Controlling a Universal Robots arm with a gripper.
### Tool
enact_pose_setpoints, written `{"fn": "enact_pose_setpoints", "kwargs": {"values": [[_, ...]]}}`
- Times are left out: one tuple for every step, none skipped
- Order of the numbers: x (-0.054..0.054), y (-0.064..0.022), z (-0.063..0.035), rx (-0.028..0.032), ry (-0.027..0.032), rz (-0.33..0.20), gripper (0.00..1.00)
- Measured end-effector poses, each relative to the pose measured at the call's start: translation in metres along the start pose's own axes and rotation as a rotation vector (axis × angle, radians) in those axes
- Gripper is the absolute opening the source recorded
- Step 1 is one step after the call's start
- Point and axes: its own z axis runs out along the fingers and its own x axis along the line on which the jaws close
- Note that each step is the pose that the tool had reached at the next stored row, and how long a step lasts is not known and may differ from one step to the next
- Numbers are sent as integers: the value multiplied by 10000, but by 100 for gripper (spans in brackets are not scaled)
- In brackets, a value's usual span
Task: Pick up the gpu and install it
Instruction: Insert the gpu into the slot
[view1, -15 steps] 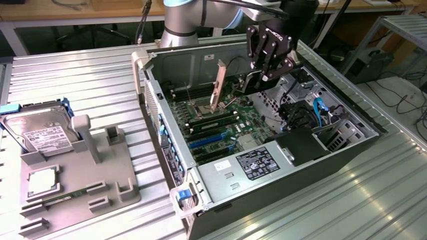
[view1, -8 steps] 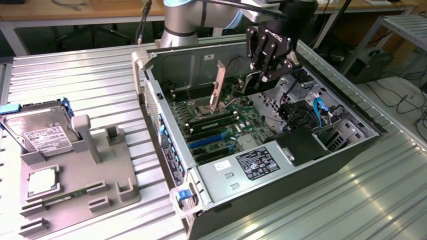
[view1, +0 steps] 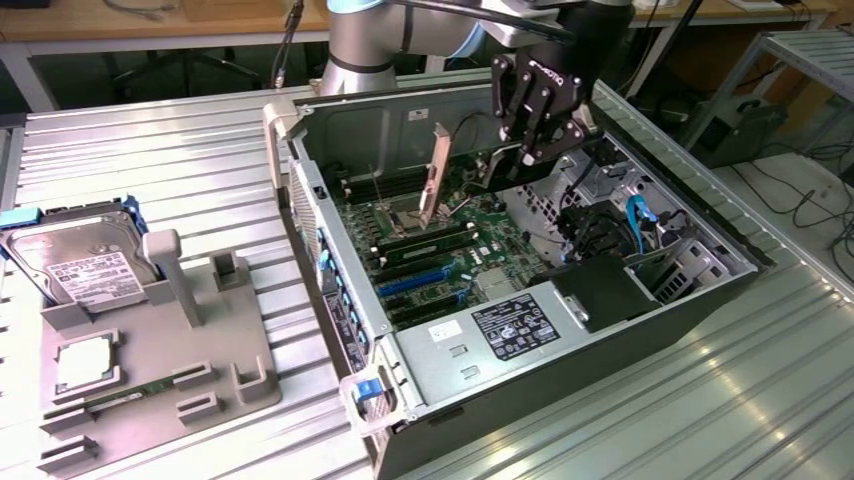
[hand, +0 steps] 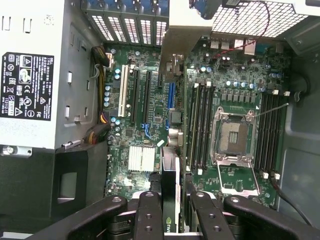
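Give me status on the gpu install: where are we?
Done: the gpu is picked up and carried inside the open computer case. In hand: the gripper is shut on the card's edge, holding it upright over the motherboard, bracket end toward the rear slot openings. Left: seating. The card looks above the board's slots, not pressed in; exact contact is hard to tell.

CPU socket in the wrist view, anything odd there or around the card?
The CPU socket sits bare, its load frame swung open and no processor in it. The gpu is edge-on between the gripper fingers over the motherboard, not seated in a slot.
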Motion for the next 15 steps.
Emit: {"fn": "enact_pose_setpoints", "kwargs": {"values": [[0, 0, 1, 0, 1, 0, 27], [0, 0, 5, 0, 0, 0, 27], [0, 0, 11, 1, -2, 0, 27], [0, -1, 15, 1, -2, 0, 27], [0, -1, 22, 0, 0, 0, 27], [0, -1, 28, 0, 0, 0, 27], [0, 2, 38, 0, -1, 4, 27], [0, 3, 46, 0, -1, 12, 27], [0, 6, 55, 0, -1, 26, 27], [0, 8, 62, 0, -1, 39, 27], [0, 10, 68, 0, -1, 48, 27], [0, 10, 73, 0, -1, 51, 27], [0, 10, 77, 1, -1, 52, 27], [0, 11, 81, 0, -2, 54, 27], [0, 11, 85, 0, -2, 55, 27]]}}
